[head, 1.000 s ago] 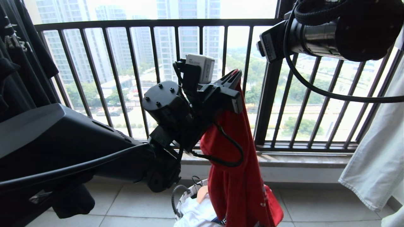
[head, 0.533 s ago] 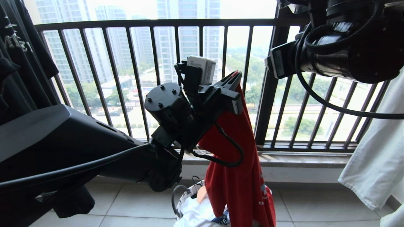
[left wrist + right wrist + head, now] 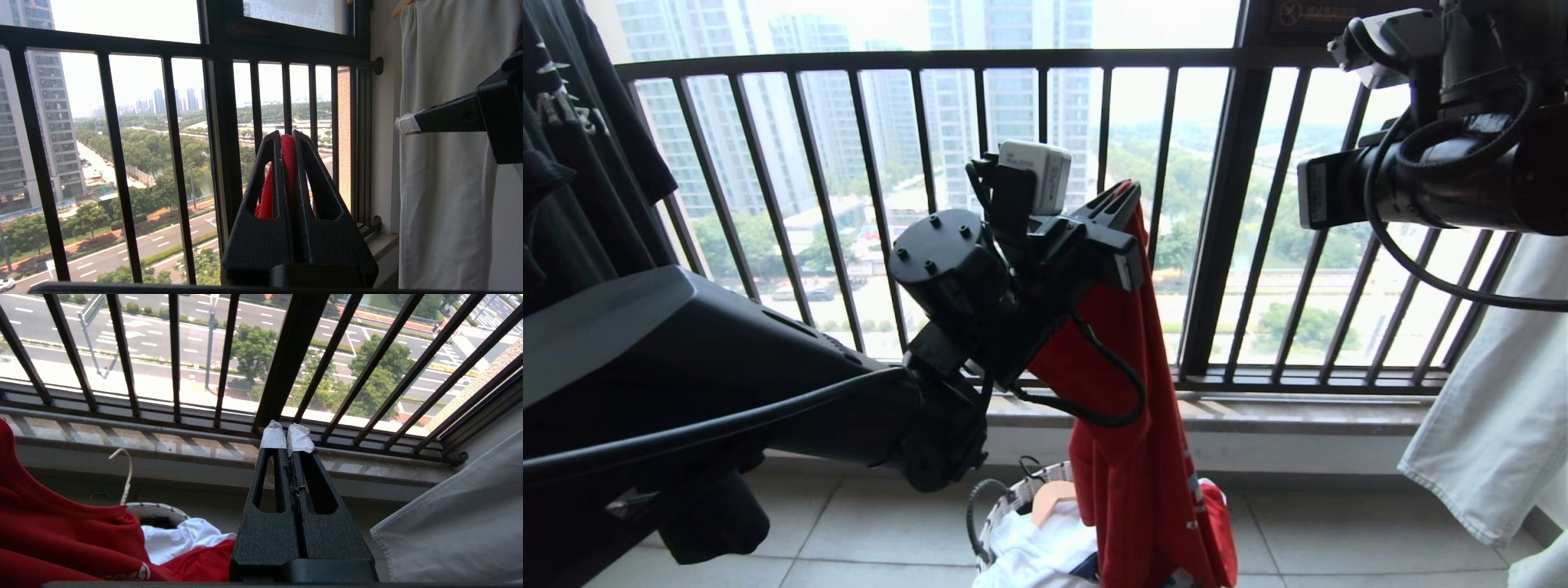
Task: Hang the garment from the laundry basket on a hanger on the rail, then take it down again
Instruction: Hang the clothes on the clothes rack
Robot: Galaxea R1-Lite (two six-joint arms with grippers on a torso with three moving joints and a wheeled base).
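**Two grippers shut, only one with cloth in it**

Two closed grippers is what I have on my screens. The left gripper (image 3: 1123,200) is raised in front of the black barred window railing (image 3: 931,59), its black fingers (image 3: 261,192) pressed together on a fold of the red short-sleeved T-shirt (image 3: 1143,457). From that pinch the shirt hangs straight down as a long bunched column, its lower end dropping into the small round laundry basket with the white woven mesh rim (image 3: 1013,502) on the tiled floor (image 3: 1339,539). White cloth (image 3: 1037,551) lies in the basket beside the red fabric.

The right gripper (image 3: 287,437) sits high on my right side, near the railing, well apart from the shirt. Its white-taped fingertips (image 3: 273,437) touch each other and there is nothing between them (the wrist camera shows only the sill and street beyond).

From the right wrist I can see the slim pale hook of the thin whitish wire hanger (image 3: 124,473) standing up just behind the red shirt, above the basket rim. A white garment (image 3: 1494,408) hangs at far right, a black one (image 3: 572,163) at far left.
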